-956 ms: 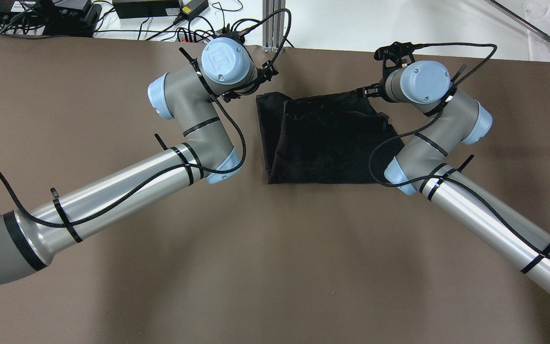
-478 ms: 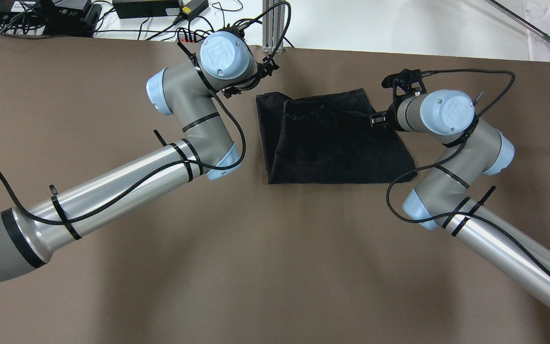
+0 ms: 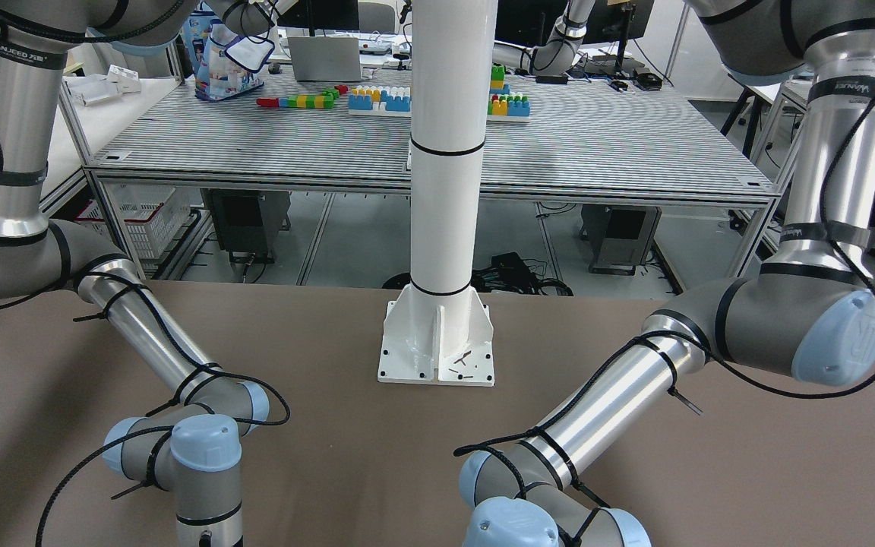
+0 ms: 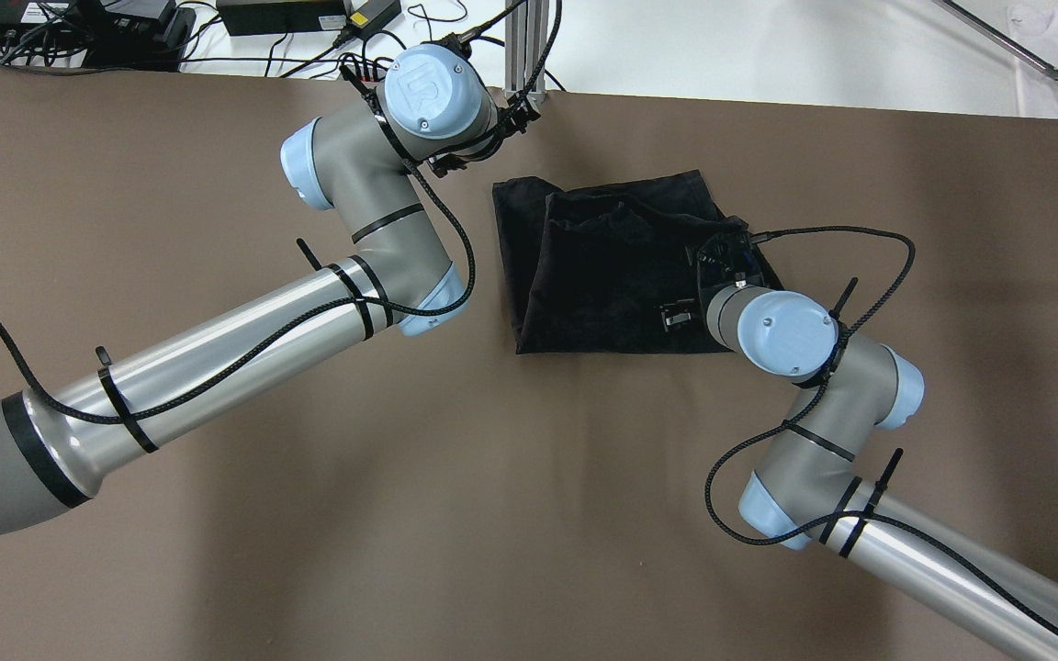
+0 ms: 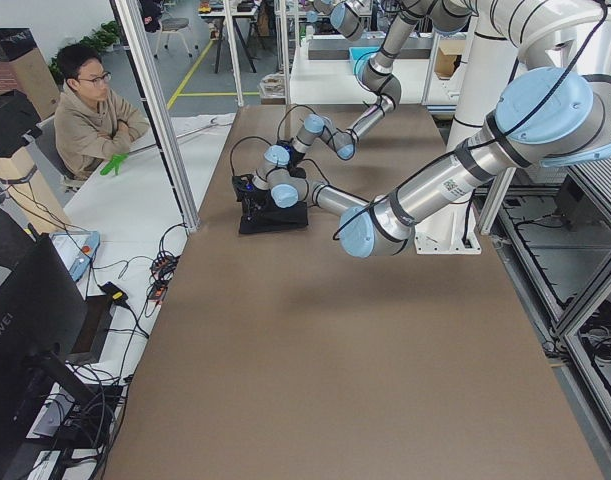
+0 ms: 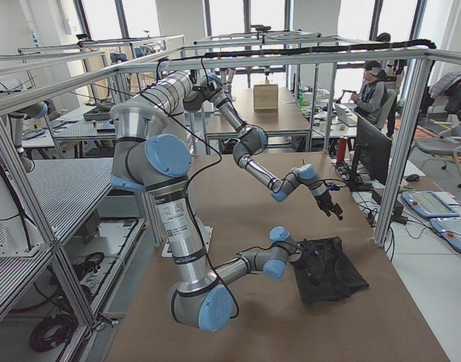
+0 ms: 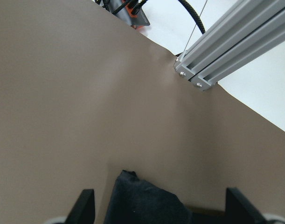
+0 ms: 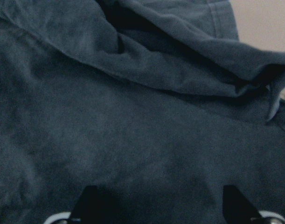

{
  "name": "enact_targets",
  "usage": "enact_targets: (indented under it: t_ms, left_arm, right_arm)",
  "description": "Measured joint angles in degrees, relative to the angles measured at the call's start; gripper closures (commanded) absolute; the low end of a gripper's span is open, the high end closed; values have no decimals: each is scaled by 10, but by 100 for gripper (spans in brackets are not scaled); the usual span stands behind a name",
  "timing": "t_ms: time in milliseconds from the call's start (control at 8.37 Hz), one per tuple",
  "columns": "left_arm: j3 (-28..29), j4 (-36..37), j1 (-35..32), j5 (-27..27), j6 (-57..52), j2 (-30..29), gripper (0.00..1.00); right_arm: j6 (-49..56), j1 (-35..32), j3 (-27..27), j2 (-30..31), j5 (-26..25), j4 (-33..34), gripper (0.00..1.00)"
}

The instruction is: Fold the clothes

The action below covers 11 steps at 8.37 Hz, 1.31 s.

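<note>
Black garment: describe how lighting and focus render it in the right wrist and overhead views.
Right wrist view: the black garment nearly fills the frame, dim, bluish and soft, with folds readable only by shadow. Overhead view: evenly lit and sharp, but the fabric is nearly featureless black, and the table shows soft shadows.

A robotics lab: aluminium-framed cells (image 6: 290,54) in rows, another robot arm (image 3: 551,45) behind a ribbed metal bench (image 3: 597,144) holding toy bricks (image 3: 380,99), a monitor (image 6: 370,147), power adapters (image 4: 281,14) beyond the brown worktop's (image 4: 492,505) far edge, a seated person (image 5: 90,115) watching
</note>
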<state>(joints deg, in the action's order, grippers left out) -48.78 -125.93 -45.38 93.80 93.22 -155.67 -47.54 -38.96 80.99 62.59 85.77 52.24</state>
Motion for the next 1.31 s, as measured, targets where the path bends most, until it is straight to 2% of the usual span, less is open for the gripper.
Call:
enact_targets:
  t_ms: [120, 239, 359, 598, 717, 1076, 1315]
  left_arm:
    - [0, 0, -1, 0, -2, -1, 0]
    - [0, 1, -2, 0, -3, -1, 0]
    - [0, 1, -2, 0, -5, -1, 0]
    - [2, 1, -5, -1, -8, 3, 0]
    - [3, 1, -5, -1, -9, 4, 0]
    - [4, 1, -10, -2, -11, 6, 0]
    - [3, 1, -11, -2, -11, 8, 0]
  right_arm:
    - [3, -4, -29, -30, -18, 20, 5]
    - [9, -16, -88, -82, -26, 36, 5]
    - [19, -34, -154, -137, -26, 44, 5]
    - [55, -69, -252, -219, -13, 50, 5]
    - [62, -76, -285, -253, -11, 50, 5]
    - [64, -81, -331, -304, -15, 50, 5]
    - [32, -80, -400, -351, -23, 35, 5]
